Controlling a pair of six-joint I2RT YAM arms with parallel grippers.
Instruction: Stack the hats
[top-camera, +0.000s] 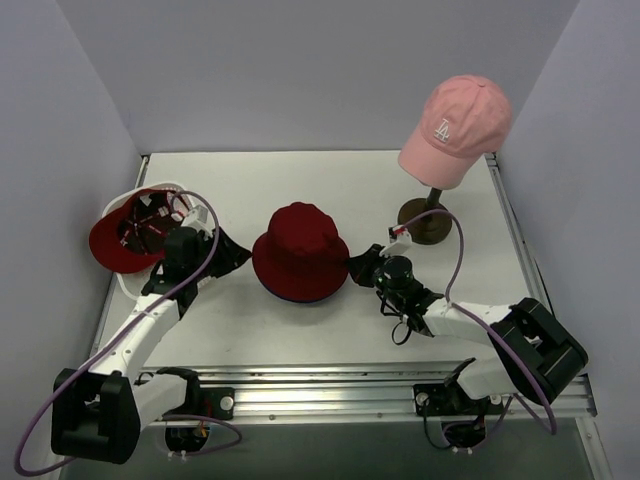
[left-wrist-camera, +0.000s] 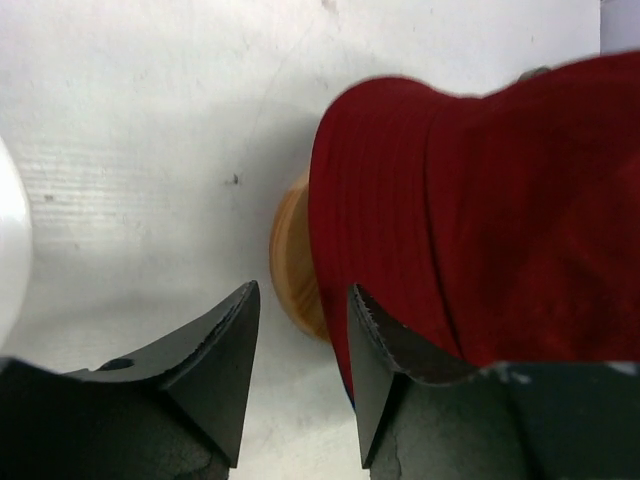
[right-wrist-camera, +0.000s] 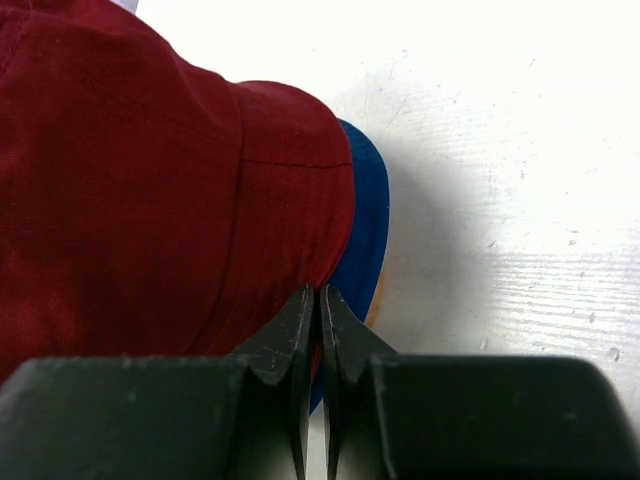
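Observation:
A dark red bucket hat (top-camera: 299, 247) sits mid-table over a blue bucket hat, whose rim (right-wrist-camera: 366, 215) shows under it. A wooden stand (left-wrist-camera: 296, 258) shows beneath both. My left gripper (top-camera: 236, 256) is open at the hat's left brim (left-wrist-camera: 470, 200); its right finger (left-wrist-camera: 385, 345) is in front of the brim edge. My right gripper (right-wrist-camera: 320, 300) is shut on the dark red hat's right brim (right-wrist-camera: 150, 190). A red cap (top-camera: 128, 236) lies upside down at the far left. A pink cap (top-camera: 455, 128) with a white LA logo sits on a stand at the back right.
The pink cap's wooden stand has a round dark base (top-camera: 425, 223) just behind my right arm. A white basket (top-camera: 150, 190) holds the red cap at the left wall; its white edge shows in the left wrist view (left-wrist-camera: 8, 250). Grey walls enclose the table.

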